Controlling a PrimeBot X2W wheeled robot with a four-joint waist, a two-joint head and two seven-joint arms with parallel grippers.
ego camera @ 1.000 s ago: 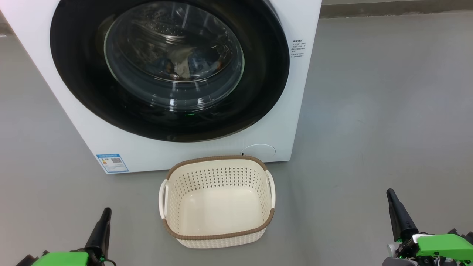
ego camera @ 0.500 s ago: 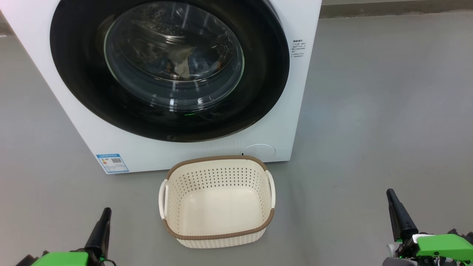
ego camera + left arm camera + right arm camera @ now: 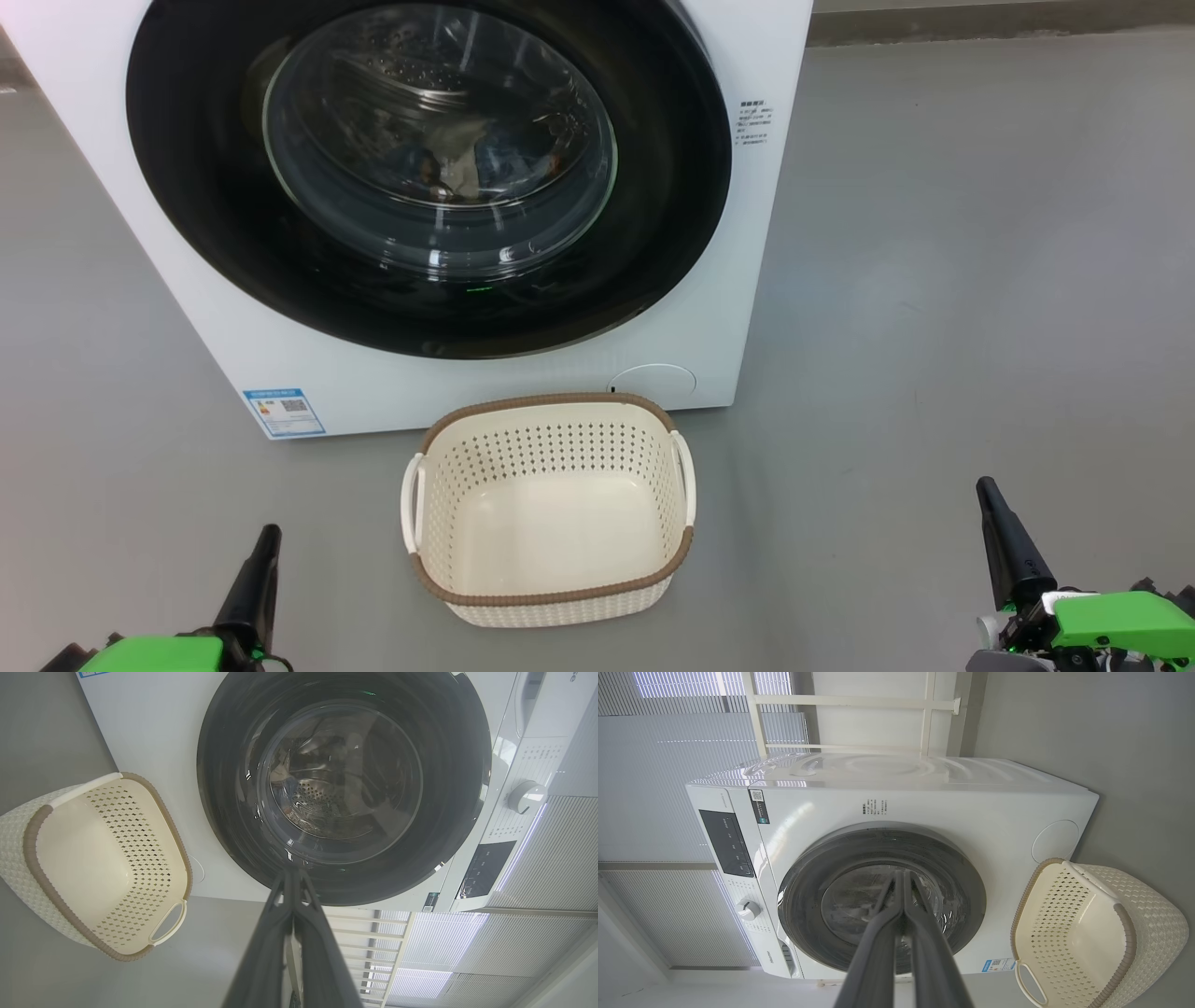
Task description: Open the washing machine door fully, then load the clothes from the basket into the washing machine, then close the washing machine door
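The washing machine point(image 3: 373, 397) stood toward the floor's far edge, with the washing machine door point(image 3: 215, 215) shut; the clothes point(image 3: 459, 166) lay in the drum behind its glass; the basket point(image 3: 551, 439) sat on the floor just before the washer; our left jaws and right jaws hung clenched on nothing near the floor's near edge.

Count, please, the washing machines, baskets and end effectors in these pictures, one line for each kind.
washing machine: 1
basket: 1
end effectors: 2, the left end effector and the right end effector, both shut
Total: 4
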